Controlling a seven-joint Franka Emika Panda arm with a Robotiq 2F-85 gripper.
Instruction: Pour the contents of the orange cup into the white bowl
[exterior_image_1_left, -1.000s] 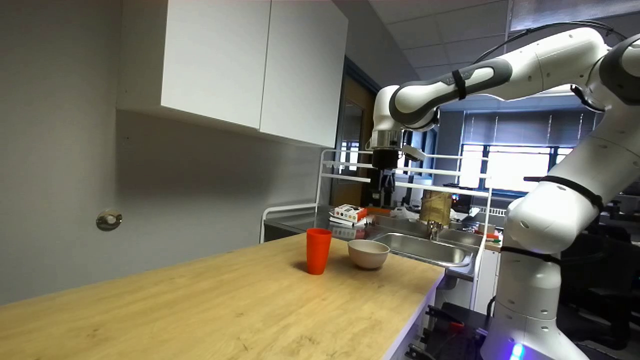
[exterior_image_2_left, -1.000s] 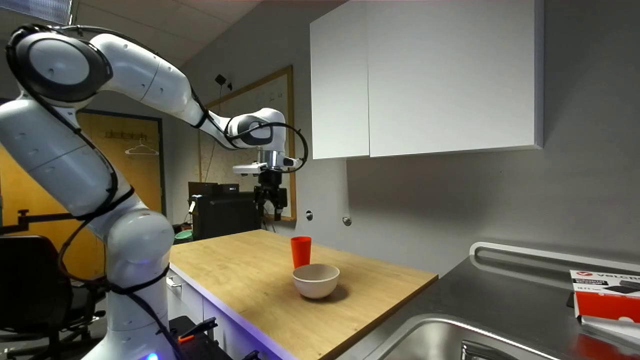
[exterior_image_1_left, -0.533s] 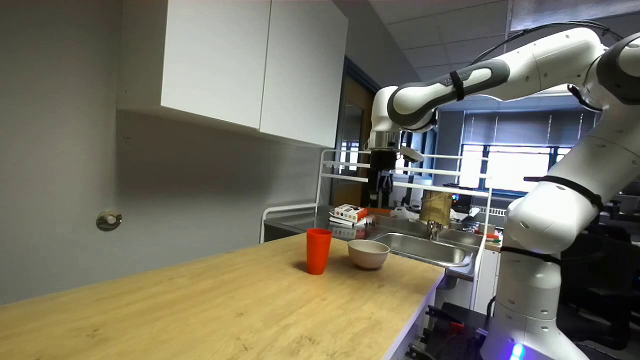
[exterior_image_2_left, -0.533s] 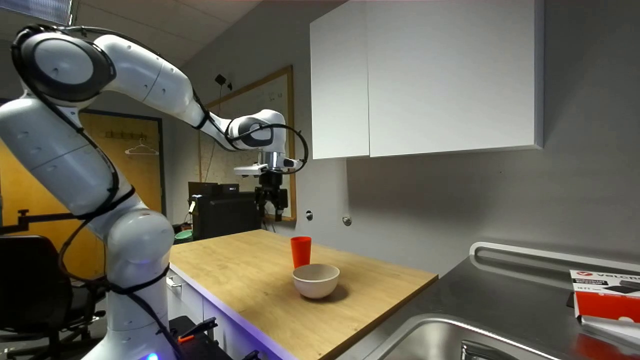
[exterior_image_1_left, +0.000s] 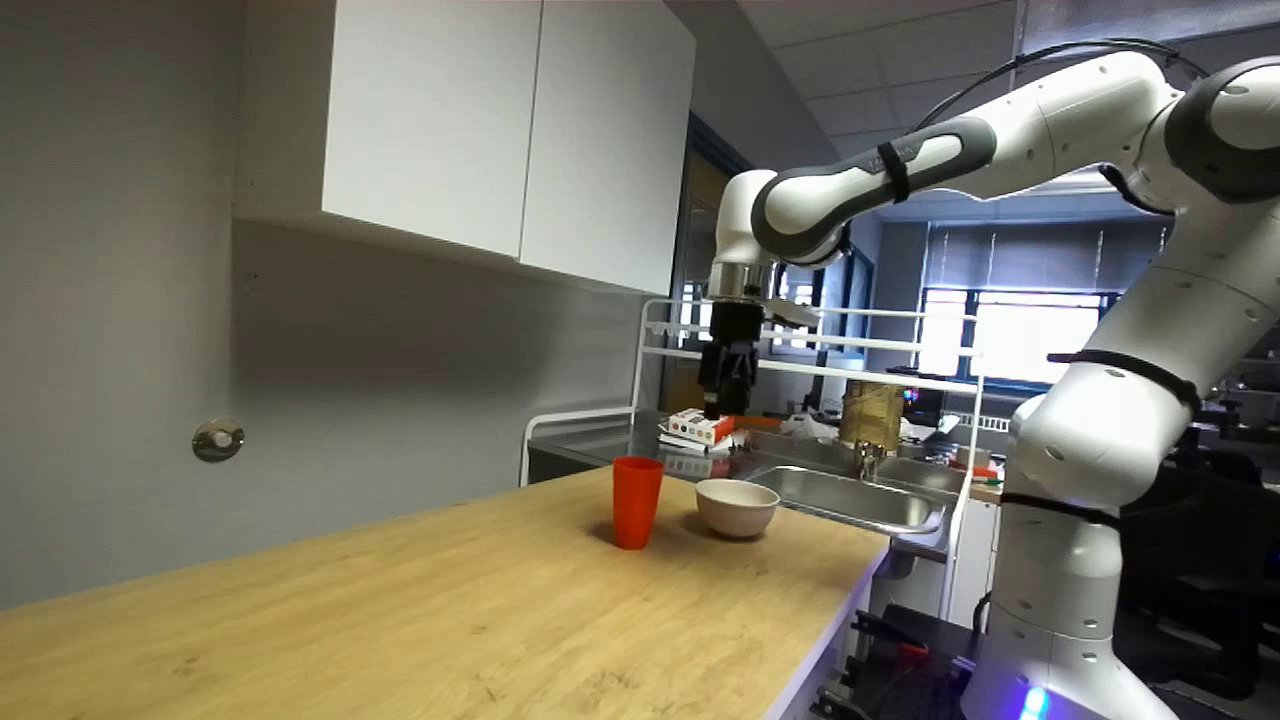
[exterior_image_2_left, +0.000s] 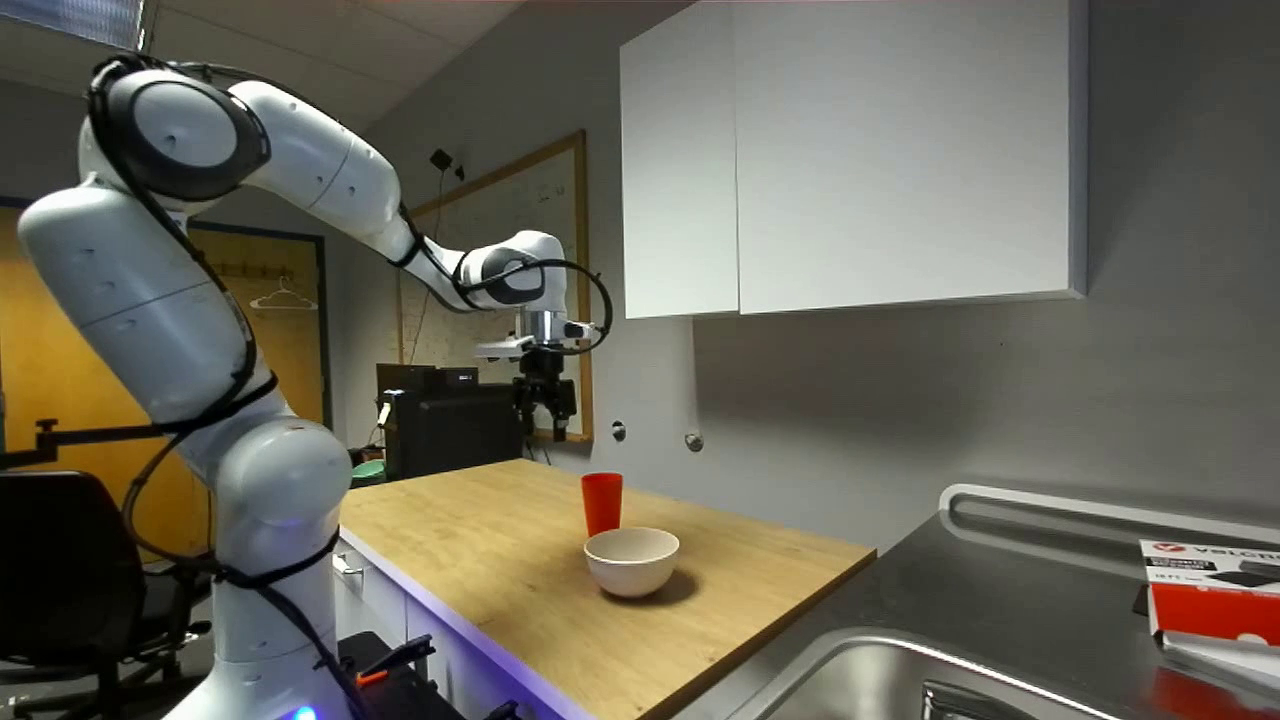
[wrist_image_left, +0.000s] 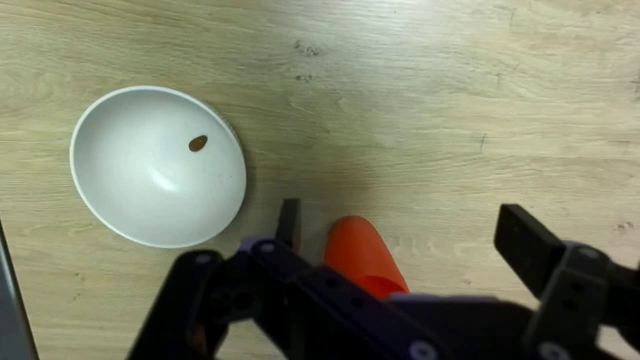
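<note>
You are holding the Robotiq gripper (wrist_image_left: 402, 220) high, and its black fingers (wrist_image_left: 530, 245) are standing wide apart. Well below them, the orange tumbler (wrist_image_left: 362, 255) is standing upright on the wood-grain countertop (wrist_image_left: 400, 125); in your wrist view the gripper is covering most of its mouth. Just beside the tumbler, with a gap showing between them, the white bowl (wrist_image_left: 130, 200) is sitting upright, and a brown almond (wrist_image_left: 198, 143) is lying inside. Farther off, in an exterior view, a stainless-steel sink (exterior_image_2_left: 860, 685) is lying beyond the countertop's edge, and a Velcro box (exterior_image_2_left: 1215, 610) is resting near that sink on a dark counter (exterior_image_2_left: 1040, 600).
</note>
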